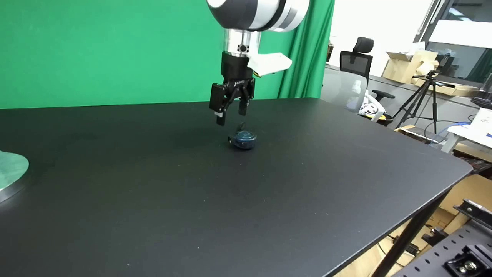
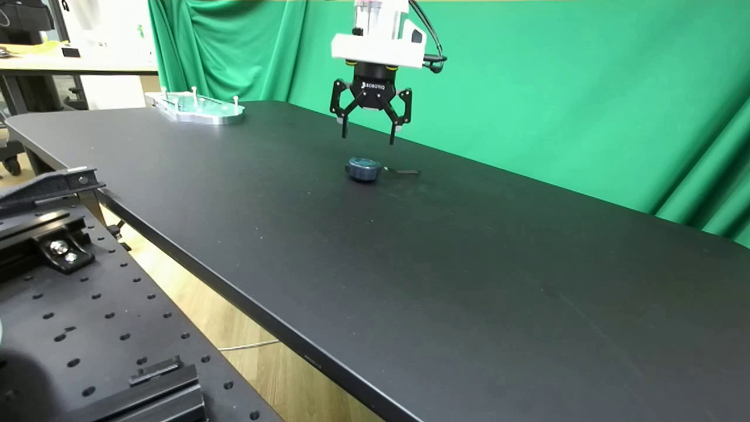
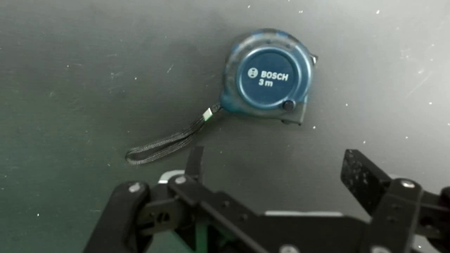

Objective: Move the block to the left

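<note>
The block point(image 3: 269, 75) is a dark blue, roundish tape measure with a black wrist cord point(image 3: 168, 146). It lies flat on the black table, and it shows in both exterior views point(image 1: 244, 139) point(image 2: 364, 169). My gripper point(image 3: 274, 153) is open, with nothing between its fingers. In both exterior views the gripper point(image 1: 232, 116) point(image 2: 368, 139) hangs above the table, with its fingertips higher than the block and apart from it. In the wrist view the block lies ahead of the gap between the fingers, and the cord's loop lies ahead of the left finger.
A pale green, metal-edged plate point(image 2: 199, 108) with several short posts stands at the far table end in an exterior view. A pale green disc point(image 1: 11, 169) stands at the table's left edge in an exterior view. A green curtain point(image 1: 115, 54) hangs behind the black table point(image 1: 192, 215).
</note>
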Available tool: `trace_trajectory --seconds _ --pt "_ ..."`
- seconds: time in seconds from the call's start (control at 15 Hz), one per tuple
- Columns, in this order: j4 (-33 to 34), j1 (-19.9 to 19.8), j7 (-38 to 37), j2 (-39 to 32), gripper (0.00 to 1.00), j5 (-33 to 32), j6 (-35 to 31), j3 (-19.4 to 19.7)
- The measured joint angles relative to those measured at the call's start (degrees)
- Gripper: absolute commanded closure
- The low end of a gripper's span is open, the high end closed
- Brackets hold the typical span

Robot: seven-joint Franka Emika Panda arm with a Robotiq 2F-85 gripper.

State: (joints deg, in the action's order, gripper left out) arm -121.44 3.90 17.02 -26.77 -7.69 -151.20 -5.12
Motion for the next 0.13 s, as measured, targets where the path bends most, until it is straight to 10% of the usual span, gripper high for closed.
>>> trace_trajectory --seconds 0.13 --pt "-0.4 -0.1 0.0 1.0 0.00 0.3 0.0 -0.4"
